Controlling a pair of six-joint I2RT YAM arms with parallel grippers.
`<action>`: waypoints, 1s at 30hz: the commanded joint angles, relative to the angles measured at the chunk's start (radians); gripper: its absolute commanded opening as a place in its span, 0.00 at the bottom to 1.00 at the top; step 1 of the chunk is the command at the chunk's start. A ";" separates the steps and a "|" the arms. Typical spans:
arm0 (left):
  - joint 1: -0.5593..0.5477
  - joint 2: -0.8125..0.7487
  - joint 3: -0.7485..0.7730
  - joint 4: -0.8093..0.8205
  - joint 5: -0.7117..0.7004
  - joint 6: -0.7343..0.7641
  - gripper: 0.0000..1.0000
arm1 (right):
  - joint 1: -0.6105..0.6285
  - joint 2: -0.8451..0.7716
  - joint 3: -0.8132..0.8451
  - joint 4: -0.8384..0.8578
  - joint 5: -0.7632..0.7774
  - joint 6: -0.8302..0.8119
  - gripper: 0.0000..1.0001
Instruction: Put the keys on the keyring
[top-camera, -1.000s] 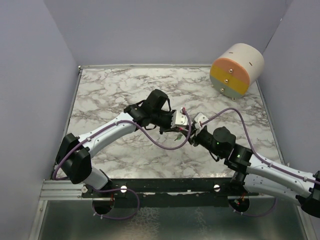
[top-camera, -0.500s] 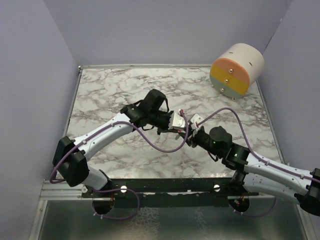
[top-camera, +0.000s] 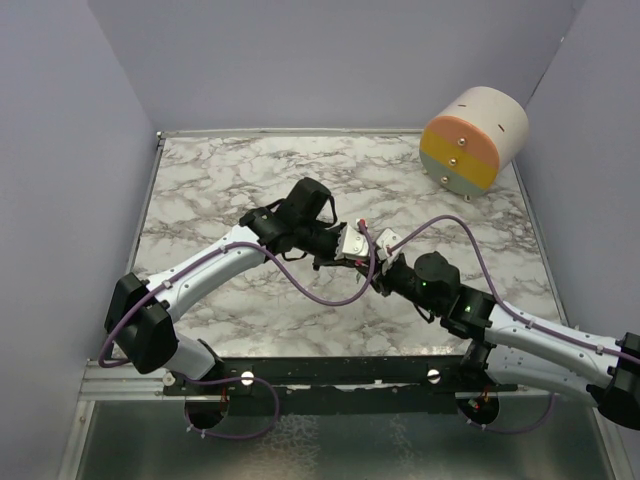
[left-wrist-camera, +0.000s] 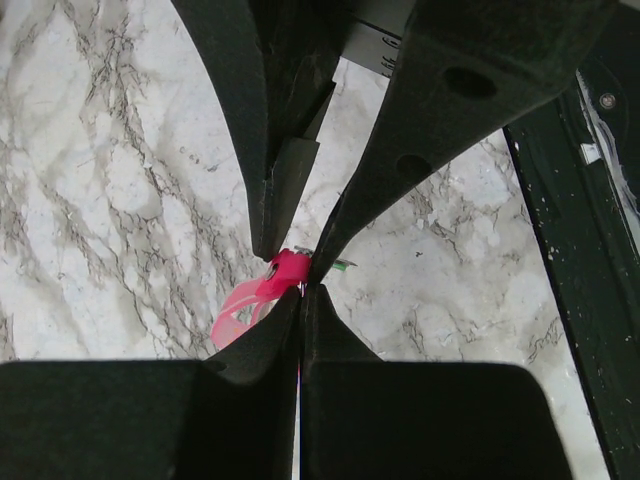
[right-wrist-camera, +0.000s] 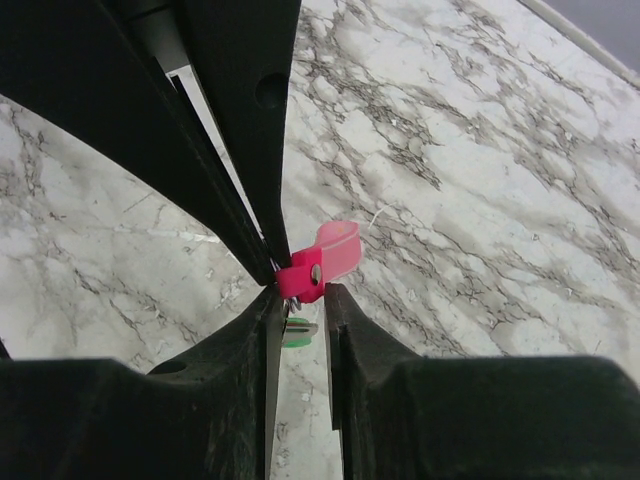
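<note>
striped drum, contents unseen; over veined marble your left gripper pinches the glossy pink-red key, right gripper barely parted around the same key, grip unclear.

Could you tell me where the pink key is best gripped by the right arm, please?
Probably grip the pink key by its paler loop, coming from the side opposite the left gripper, which is shut on its darker end. The loop sticks out free of those fingertips.
</note>
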 joint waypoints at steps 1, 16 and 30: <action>0.003 -0.010 0.030 -0.031 0.069 0.029 0.00 | 0.005 -0.014 0.020 0.040 -0.021 -0.019 0.23; 0.003 0.021 0.041 0.008 -0.004 -0.055 0.14 | 0.006 -0.029 0.004 0.067 -0.045 -0.014 0.01; 0.084 -0.247 -0.251 0.625 -0.346 -0.446 0.51 | 0.005 -0.047 -0.009 0.072 0.035 0.047 0.01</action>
